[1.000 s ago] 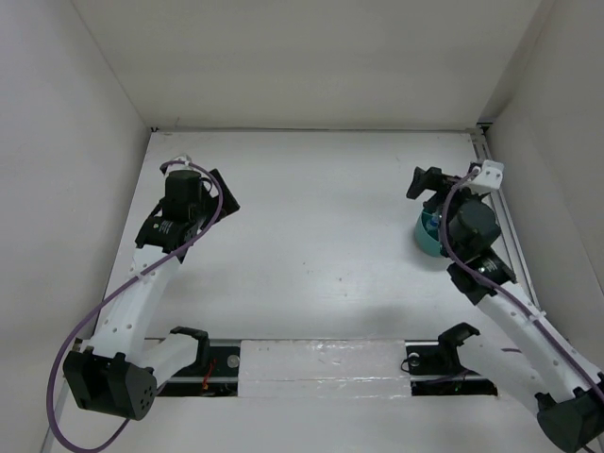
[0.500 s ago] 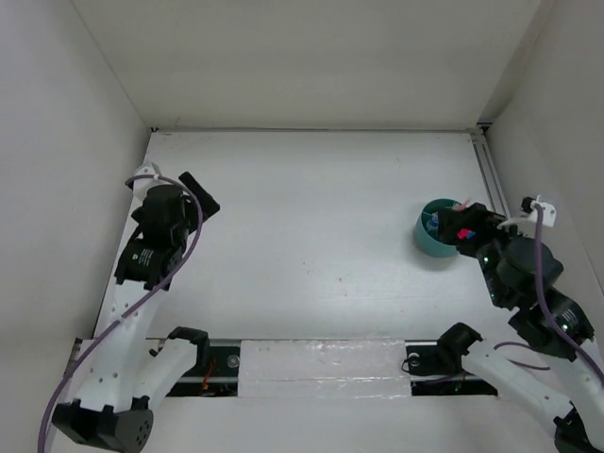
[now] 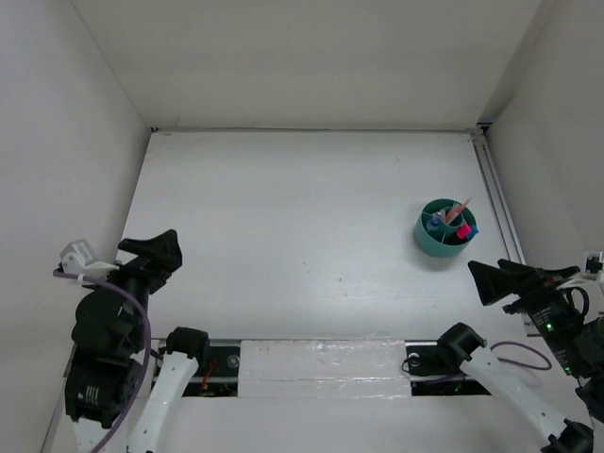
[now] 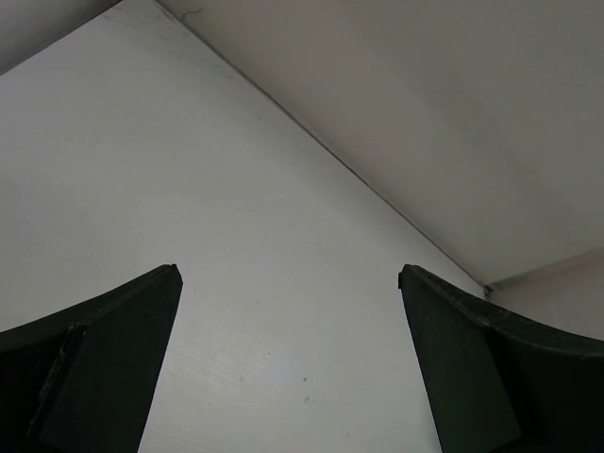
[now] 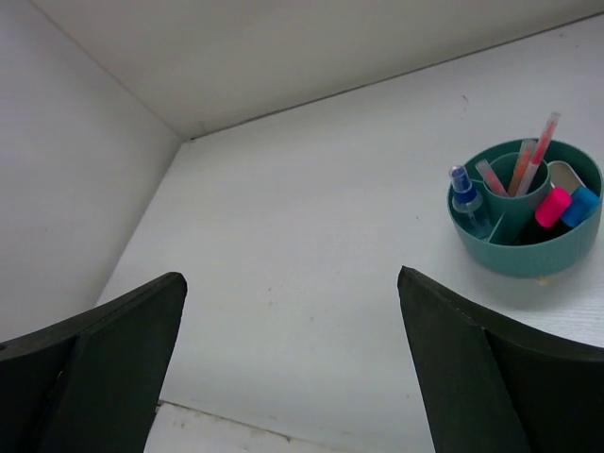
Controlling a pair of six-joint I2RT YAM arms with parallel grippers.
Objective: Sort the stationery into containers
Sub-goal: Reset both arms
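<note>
Gaping wide, L+R jaws empty, touching nothing, teal cup [image 5: 528,257] w/ stationery [image 5: 553,206]

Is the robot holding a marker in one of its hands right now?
No, both the left hand and the right hand are open and empty, and the markers stand in the teal cup.

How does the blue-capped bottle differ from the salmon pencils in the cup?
The bottle is clear and blue-capped; the pencils are thin and salmon. The bottle sits in an outer compartment, the pencils in the centre one. The pencils stick up farther than the bottle. Both are inside the teal cup.
</note>
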